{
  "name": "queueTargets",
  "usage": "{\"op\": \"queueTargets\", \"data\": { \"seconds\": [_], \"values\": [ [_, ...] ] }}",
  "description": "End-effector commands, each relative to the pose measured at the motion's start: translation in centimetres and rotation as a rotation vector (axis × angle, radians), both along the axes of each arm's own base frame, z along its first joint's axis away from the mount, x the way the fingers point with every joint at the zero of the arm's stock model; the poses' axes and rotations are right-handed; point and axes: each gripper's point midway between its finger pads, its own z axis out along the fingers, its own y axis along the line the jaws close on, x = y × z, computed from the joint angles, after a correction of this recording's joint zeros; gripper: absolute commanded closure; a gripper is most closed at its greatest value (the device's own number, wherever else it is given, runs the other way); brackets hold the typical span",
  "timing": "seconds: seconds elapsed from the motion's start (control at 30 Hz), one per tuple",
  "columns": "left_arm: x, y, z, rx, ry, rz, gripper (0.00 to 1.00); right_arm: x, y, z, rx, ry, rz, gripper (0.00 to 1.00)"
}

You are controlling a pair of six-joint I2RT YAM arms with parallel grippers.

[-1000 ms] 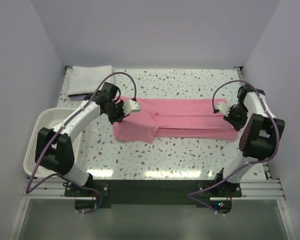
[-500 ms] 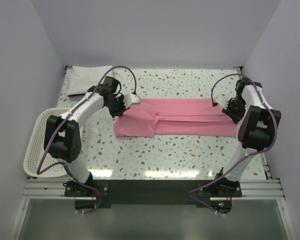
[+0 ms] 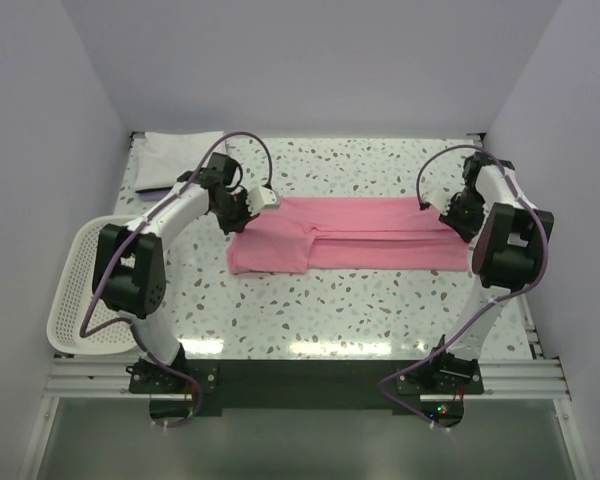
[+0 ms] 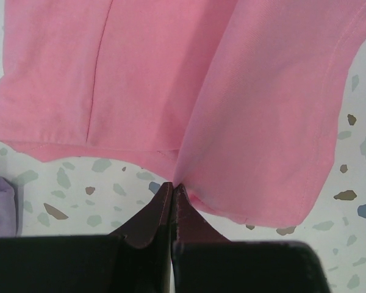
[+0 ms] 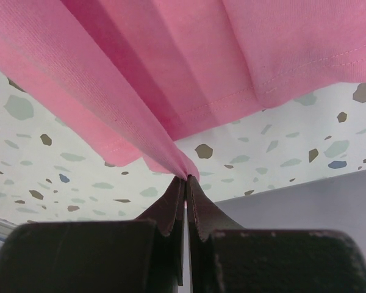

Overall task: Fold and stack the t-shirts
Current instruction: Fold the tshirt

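T-shirts, at least three: pink t-shirt [image 3: 360, 235], laid as a long band across mid speckled surface [image 3: 360, 300]; white t-shirt [image 3: 180, 158], folded, far-left corner, on a folded purple one. Mesh basket [image 3: 68, 290], one, left edge. Grippers, two: left gripper [image 3: 264, 198] and right gripper [image 3: 434, 207], at opposite ends of the pink t-shirt. Wrist views alone show jaws pressed together, each pinching pink cloth; the overhead view alone shows the white t-shirt and basket.

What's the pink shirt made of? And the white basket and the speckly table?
The pink shirt looks like soft knit cloth, matte: stitched hems and folds show. The white basket seems plastic, with a mesh of holes. The table looks like speckled stone or imitation, glossy, since lights reflect in it.
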Motion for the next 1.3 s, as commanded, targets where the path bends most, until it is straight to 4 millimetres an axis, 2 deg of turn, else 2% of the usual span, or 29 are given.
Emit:
{"op": "queueTargets", "data": {
  "seconds": [0.0,0.6,1.27],
  "values": [
    [2.5,0.3,1.1,0.005,-0.067,0.016,1.00,0.9,-1.0,0.9,-0.047,-0.023,-0.007,1.00],
    [5.1,-0.3,0.0,0.031,-0.057,0.006,1.00,0.8,-0.9,-0.2,-0.046,-0.004,-0.011,1.00],
    [4.7,-1.2,-1.6,0.075,-0.052,-0.040,1.00,0.2,-1.0,-1.3,-0.051,0.020,-0.012,1.00]
  ]
}}
